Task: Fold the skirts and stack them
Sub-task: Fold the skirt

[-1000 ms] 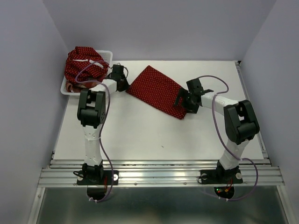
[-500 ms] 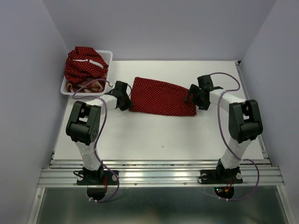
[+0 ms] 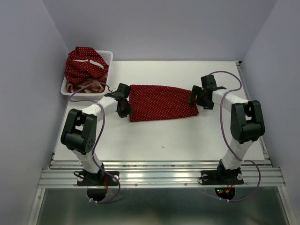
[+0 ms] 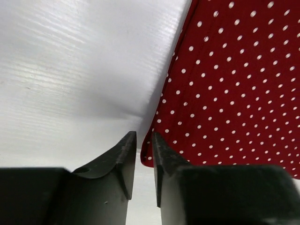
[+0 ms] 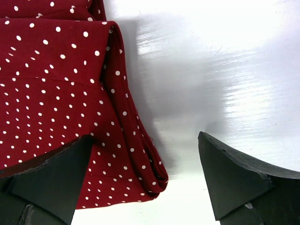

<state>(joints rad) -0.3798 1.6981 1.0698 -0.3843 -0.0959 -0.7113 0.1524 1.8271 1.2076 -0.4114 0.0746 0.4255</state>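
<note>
On the white bench (image 3: 154,136) a dotted skirt (image 3: 161,102) lies flat in the middle. It is already folded into a long band, and its long axis runs from left to right. This direction is what matters for the coming move, because one arm stands at each short end. The left claw (image 3: 124,107) is at the left end, low over the bench. Its jaws are only a little apart, with bare bench showing in the narrow gap, and the near left corner of the cloth lies just beside one finger; it holds nothing that I can see. The right claw (image 3: 196,99) is at the right end with its jaws wide. One finger is over the cloth and the other over bare bench, so the rounded folded edge lies between them, but it is not gripped. Each arm is nearer to its own end. I think the next fold would bring one short end over to the other, along the long axis. Far left, a white basket (image 3: 108,55) holds a second dotted skirt (image 3: 84,61), crumpled, with a plaid skirt (image 3: 84,86) under it, both not yet folded.
</note>
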